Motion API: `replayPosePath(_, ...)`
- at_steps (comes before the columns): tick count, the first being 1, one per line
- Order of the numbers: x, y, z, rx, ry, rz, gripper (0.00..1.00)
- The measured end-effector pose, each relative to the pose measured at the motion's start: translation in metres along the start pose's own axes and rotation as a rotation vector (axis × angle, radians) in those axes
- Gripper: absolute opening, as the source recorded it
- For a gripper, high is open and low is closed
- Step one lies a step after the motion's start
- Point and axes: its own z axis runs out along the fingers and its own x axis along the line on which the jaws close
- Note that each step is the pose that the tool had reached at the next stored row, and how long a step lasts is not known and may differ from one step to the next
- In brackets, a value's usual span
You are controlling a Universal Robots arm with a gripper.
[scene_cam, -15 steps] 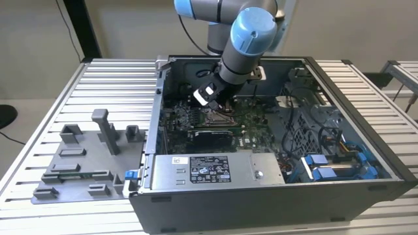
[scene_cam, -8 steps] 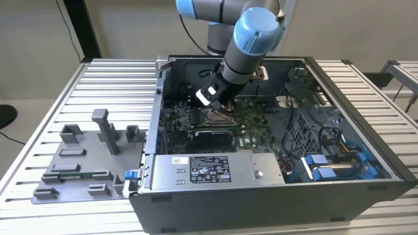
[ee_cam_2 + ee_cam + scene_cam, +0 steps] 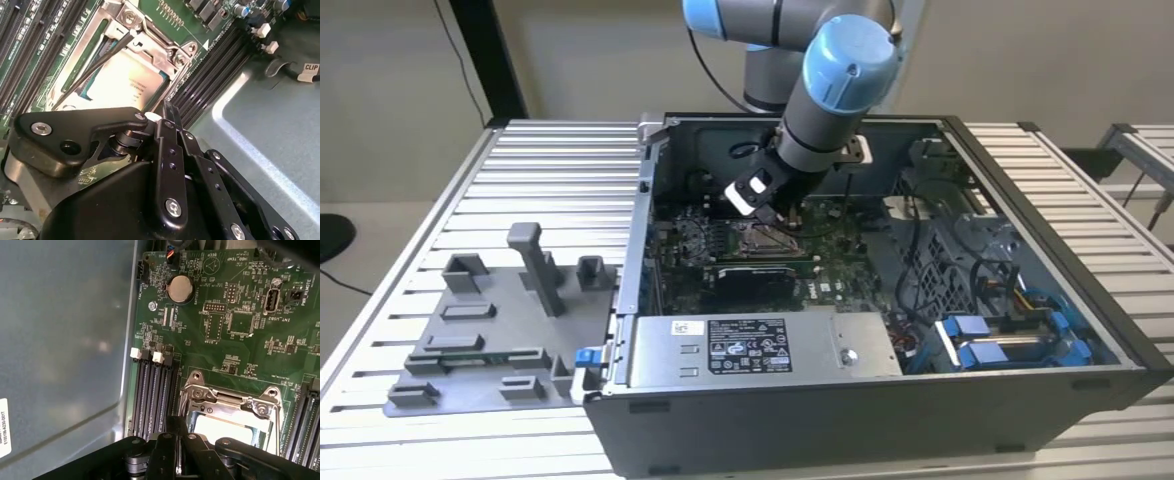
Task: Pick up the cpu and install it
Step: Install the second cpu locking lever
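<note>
The cpu [image 3: 125, 82] is a flat silvery-white square lying inside the metal-framed socket [image 3: 150, 30] on the green motherboard; part of the cpu [image 3: 225, 427] also shows inside the socket frame [image 3: 230, 400] in the first wrist view. My gripper [image 3: 767, 215] hangs low inside the open computer case, just above the socket [image 3: 767, 242]. In both wrist views its black fingers [image 3: 165, 125] lie pressed together with nothing between them, and the gripper [image 3: 177, 435] sits at the socket's edge. Its body hides the near part of the socket.
The grey computer case [image 3: 1121, 330] stands open on a slatted metal table. A power supply [image 3: 747, 345] fills its front, and blue drive brackets [image 3: 1001, 340] sit at the exterior view's right. Black memory slots [image 3: 152, 395] flank the socket. Grey fixture blocks [image 3: 480, 320] lie outside the case.
</note>
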Motion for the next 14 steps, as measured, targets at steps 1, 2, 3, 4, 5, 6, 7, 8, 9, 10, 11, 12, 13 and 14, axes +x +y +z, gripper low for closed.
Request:
replayPosePath(1,0.0,0.0004,0.0,0.0,-0.0001,0.0,0.0)
replayPosePath(2,-0.0001,0.0008,-0.0001,0.0,-0.0002,0.0,0.0)
replayPosePath(3,-0.0001,0.0012,-0.0001,0.0,-0.0002,0.0,0.0)
replayPosePath(4,0.0,0.0015,-0.0001,0.0,-0.0002,0.0,0.0)
replayPosePath(5,0.0,0.0018,-0.0001,0.0,-0.0003,0.0,0.0)
replayPosePath(6,0.0,0.0021,-0.0001,0.0,-0.0003,0.0,0.0)
replayPosePath(7,0.0,0.0025,0.0,0.0,-0.0002,0.0,0.0)
replayPosePath(8,0.0,0.0028,0.0,0.0,-0.0003,0.0,0.0)
replayPosePath(9,0.0001,0.0032,0.0,0.0,-0.0002,0.0,0.0)
replayPosePath(10,0.0001,0.0035,0.0001,0.0,-0.0002,0.0,0.0)
replayPosePath(11,0.0001,0.0039,0.0001,0.0,-0.0003,0.0,0.0)
replayPosePath(12,0.0001,0.0042,0.0001,0.0,-0.0002,0.0,0.0)
replayPosePath(13,0.0,0.0046,0.0001,0.0,-0.0002,0.0,0.0)
replayPosePath(14,0.0,0.0048,0.0002,0.0,-0.0003,0.0,0.0)
